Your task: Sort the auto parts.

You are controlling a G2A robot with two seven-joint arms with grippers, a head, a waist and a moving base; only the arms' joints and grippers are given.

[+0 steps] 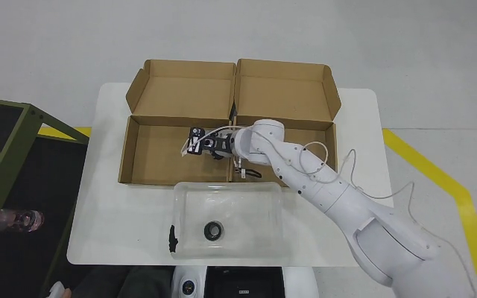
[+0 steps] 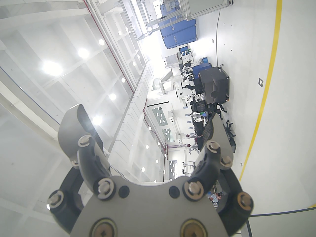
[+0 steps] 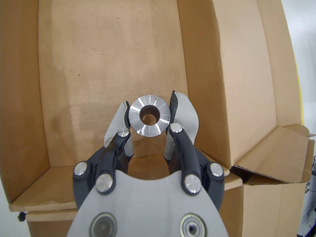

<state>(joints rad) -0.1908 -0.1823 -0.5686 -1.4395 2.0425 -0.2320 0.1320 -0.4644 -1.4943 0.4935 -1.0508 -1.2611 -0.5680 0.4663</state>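
Note:
A shiny metal bushing (image 3: pixel 146 130) with a round hole through it sits between the fingertips of my right gripper (image 3: pixel 149 109), which is shut on it. In the top view the right gripper (image 1: pixel 197 141) hangs over the right half of the left cardboard box (image 1: pixel 153 156), above its bare floor. A black ring (image 1: pixel 215 231) lies in the clear plastic bin (image 1: pixel 180 208) at the table's front. My left gripper (image 2: pixel 148 122) is open with nothing in it and points out into the room, away from the table.
A second cardboard box (image 1: pixel 298 134) stands to the right of the first, lids folded back. A small black piece (image 1: pixel 172 240) sits at the bin's left front edge.

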